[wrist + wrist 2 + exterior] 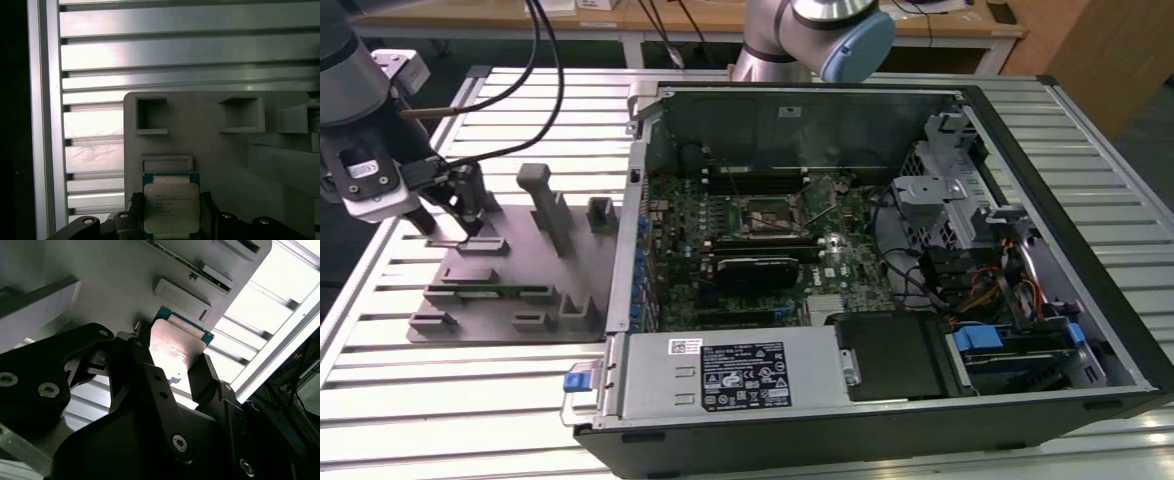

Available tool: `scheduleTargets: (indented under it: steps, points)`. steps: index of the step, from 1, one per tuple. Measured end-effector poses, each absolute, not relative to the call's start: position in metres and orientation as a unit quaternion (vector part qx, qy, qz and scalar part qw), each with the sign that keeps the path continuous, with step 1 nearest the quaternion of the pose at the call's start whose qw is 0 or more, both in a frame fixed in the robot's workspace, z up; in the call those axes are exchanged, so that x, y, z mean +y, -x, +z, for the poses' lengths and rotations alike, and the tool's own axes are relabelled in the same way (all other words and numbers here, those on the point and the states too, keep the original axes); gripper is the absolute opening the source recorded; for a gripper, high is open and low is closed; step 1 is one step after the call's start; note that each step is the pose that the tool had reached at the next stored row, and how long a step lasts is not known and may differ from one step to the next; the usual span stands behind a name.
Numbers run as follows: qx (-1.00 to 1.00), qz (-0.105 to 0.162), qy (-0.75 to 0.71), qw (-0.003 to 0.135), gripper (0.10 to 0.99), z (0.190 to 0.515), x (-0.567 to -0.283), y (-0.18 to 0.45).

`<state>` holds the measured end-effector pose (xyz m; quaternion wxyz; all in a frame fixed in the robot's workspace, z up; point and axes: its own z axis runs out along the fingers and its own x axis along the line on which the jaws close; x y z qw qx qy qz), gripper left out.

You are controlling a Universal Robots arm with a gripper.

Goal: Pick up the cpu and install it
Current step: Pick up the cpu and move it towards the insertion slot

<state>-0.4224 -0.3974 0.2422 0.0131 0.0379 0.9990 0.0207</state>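
Pinching the cpu (171, 204) in the tool (464, 236) over the grey slotted fixture (507, 290), open computer case (827, 130) standing at the exterior view's right.

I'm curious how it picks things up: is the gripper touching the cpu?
Yes. In both wrist views the gripper flanks the cpu, holding it between the fingers.

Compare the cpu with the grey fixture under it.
The cpu is small and flat; the fixture is far larger, with raised posts and pockets. The cpu's top is shiny printed metal with a green rim; the fixture is plain matte grey. Both are grey-toned.
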Motion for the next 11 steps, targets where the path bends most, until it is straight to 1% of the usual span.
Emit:
scheduleTargets:
  steps: [11]
  points:
    - [0.999, 0.021, -0.038, 0.013, 0.541, 0.254, -0.397, 0.422]
